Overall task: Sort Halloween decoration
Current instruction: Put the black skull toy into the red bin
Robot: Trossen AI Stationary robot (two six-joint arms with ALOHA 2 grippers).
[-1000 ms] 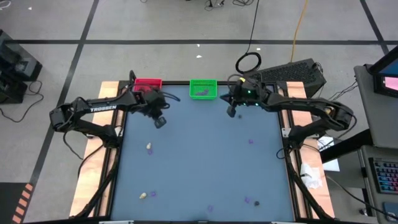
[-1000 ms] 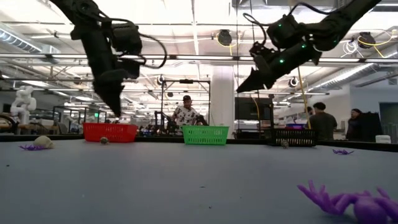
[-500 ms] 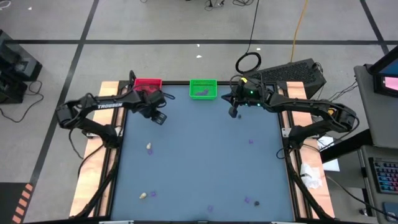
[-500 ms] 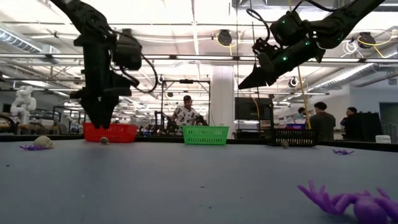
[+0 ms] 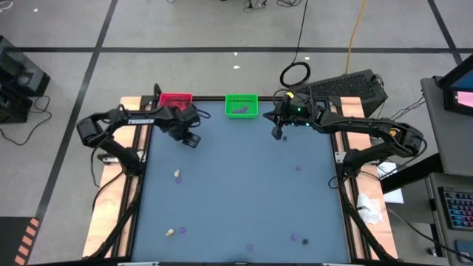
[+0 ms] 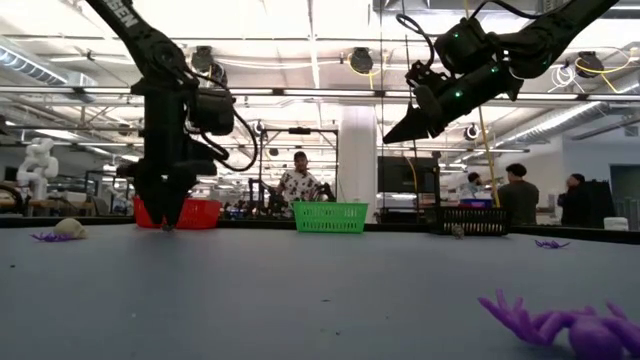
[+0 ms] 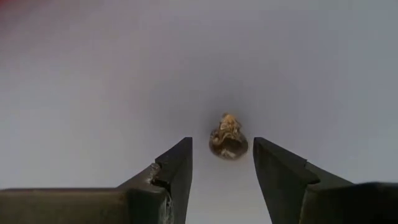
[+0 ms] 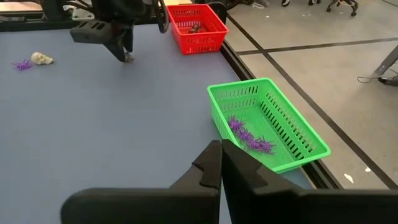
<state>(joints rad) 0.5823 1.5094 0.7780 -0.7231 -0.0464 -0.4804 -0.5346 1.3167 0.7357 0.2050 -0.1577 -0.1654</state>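
Between open left gripper (image 7: 222, 163) jaws — cream-grey lump (image 7: 228, 137)

Blue-grey table (image 5: 244, 185); one red bin (image 8: 198, 28) and one bright green bin (image 8: 273, 127) — purple bits (image 8: 249, 135) inside the green one (spidery shapes). The lump (image 7: 228, 138) is brownish-cream, mottled.

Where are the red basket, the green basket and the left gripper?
red basket (image 8: 200, 37), right wrist view, on its front mesh wall.
green basket (image 8: 231, 106), right wrist view, on its near side wall.
left gripper (image 7: 222, 163), left wrist view, midway between its open fingertips.
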